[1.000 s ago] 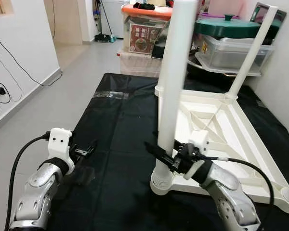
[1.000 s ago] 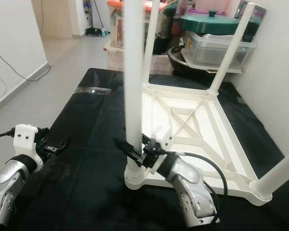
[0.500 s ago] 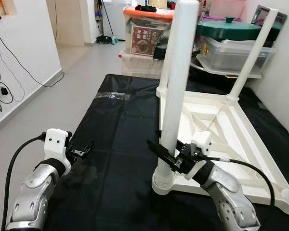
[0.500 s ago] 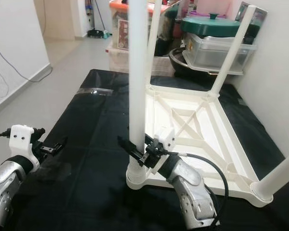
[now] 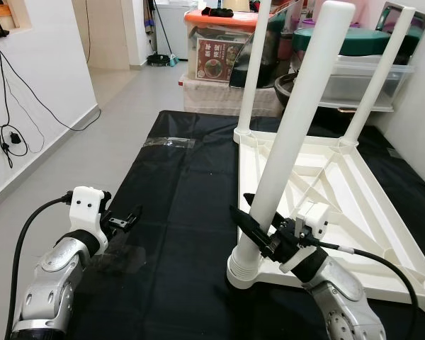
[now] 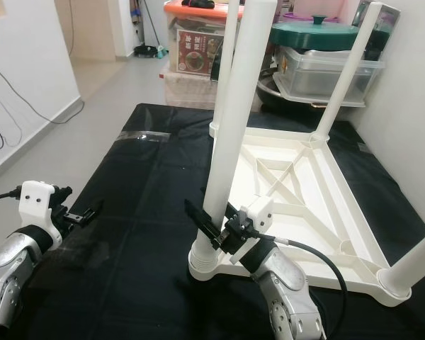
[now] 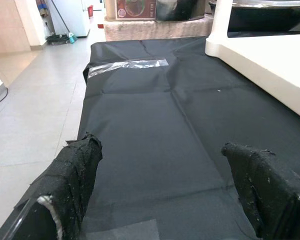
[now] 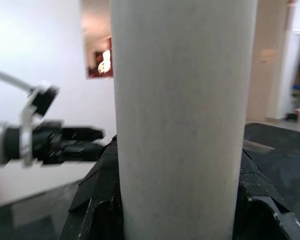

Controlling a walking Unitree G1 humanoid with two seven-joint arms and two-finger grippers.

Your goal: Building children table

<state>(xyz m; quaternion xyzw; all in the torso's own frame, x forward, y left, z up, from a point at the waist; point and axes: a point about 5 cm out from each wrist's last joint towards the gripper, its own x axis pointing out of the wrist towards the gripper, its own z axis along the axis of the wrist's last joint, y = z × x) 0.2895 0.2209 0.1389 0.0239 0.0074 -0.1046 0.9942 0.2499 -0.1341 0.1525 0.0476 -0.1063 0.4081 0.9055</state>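
A white children's table (image 5: pixel 326 177) lies upside down on a black mat (image 5: pixel 177 198), its legs pointing up. The near left leg (image 5: pixel 290 134) stands in its corner socket (image 5: pixel 242 270) and leans to the right. My right gripper (image 5: pixel 251 219) is shut on this leg low down, one black finger on each side. In the right wrist view the leg (image 8: pixel 182 120) sits between the fingers (image 8: pixel 97 200). My left gripper (image 5: pixel 131 216) hovers low over the mat to the left, open and holding nothing, with its fingers (image 7: pixel 75 175) spread wide apart.
Stacked storage boxes (image 5: pixel 223 49) and a green-lidded pot (image 5: pixel 354 42) stand behind the mat. A wall runs close along the right. Cables (image 5: pixel 7 134) hang on the left wall. A clear tape strip (image 5: pixel 166 142) lies on the mat's far left.
The near leg in my right gripper now leans to the right, where it stood nearly straight. The whole view has shifted as well. The left gripper has stayed open.
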